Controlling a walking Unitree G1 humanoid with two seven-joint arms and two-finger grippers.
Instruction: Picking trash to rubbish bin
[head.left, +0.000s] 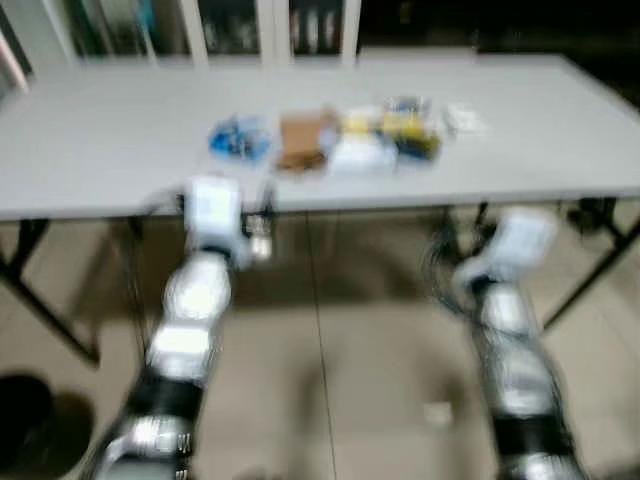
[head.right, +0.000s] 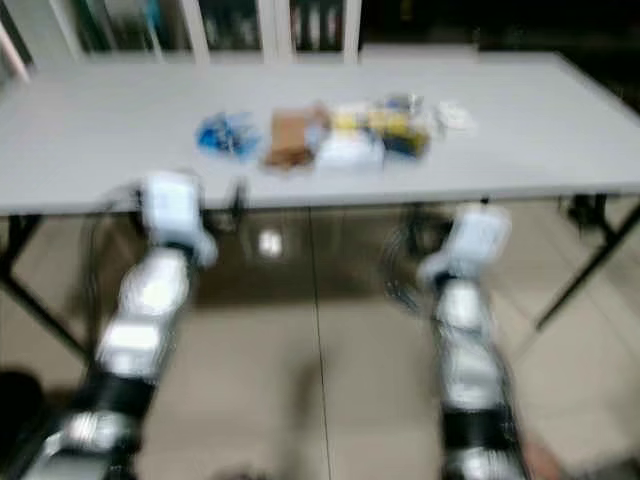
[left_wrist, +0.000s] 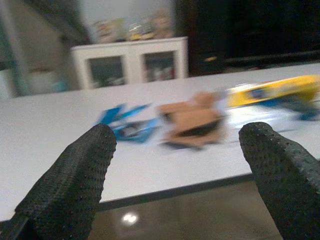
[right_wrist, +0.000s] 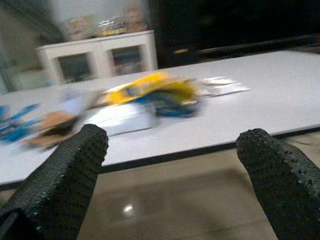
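A row of trash lies on the white table (head.left: 100, 150): a blue wrapper (head.left: 238, 139), a brown cardboard piece (head.left: 305, 141), a white packet (head.left: 360, 155), a yellow and blue wrapper (head.left: 410, 128) and a small white scrap (head.left: 465, 120). My left gripper (left_wrist: 177, 165) is open, held just short of the table's front edge, facing the blue wrapper (left_wrist: 125, 122) and the cardboard piece (left_wrist: 195, 120). My right gripper (right_wrist: 172, 170) is open too, short of the edge and facing the yellow wrapper (right_wrist: 150, 87). Both are empty. The views are blurred.
Black folding legs (head.left: 40, 290) stand under the table, over a shiny tiled floor. A dark round object (head.left: 25, 415) sits on the floor at lower left. White glass-door cabinets (head.left: 260, 25) stand behind the table.
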